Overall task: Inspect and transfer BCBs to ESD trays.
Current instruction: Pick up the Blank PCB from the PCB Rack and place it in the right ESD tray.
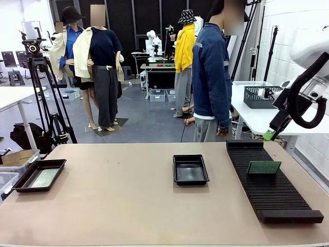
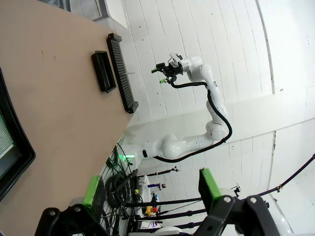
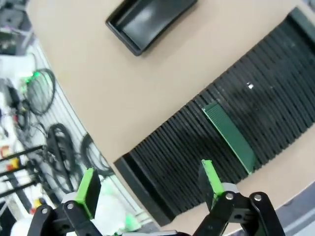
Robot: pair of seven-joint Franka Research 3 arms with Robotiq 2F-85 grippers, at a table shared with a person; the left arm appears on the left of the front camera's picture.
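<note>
1. Fingers [image 2: 94, 191] of the left hand [image 2: 152, 189] are spread wide in its wrist view. Nothing sits between the green pads, and the hand hangs clear of the table [image 2: 54, 83].
2. At the table's left edge sits the left ESD tray [image 1: 49, 161], with 1 BCB [image 1: 43, 178] lying flat inside it. The left wrist view catches a corner of this tray [image 2: 22, 147] and a sliver of that board [image 2: 4, 137].
3. Near the table's middle lies the middle ESD tray [image 1: 190, 156], its black floor showing. The right wrist view looks down on the same tray [image 3: 133, 42].
4. The front view shows a person [image 1: 211, 77] in a blue jacket standing at the far side.
5. A long ribbed black rack [image 1: 272, 190] lies on the right, and a second BCB [image 1: 263, 167] stands on edge in its slots. From the right wrist view this board [image 3: 229, 135] is a narrow green strip across the rack [image 3: 275, 64].
6. The right hand [image 1: 268, 135] is raised above the rack's far end and touches nothing. Its wrist view shows the 2 fingers spread apart with nothing pinched [image 3: 150, 184]. The left wrist view takes in the whole right arm [image 2: 211, 108] from afar.
</note>
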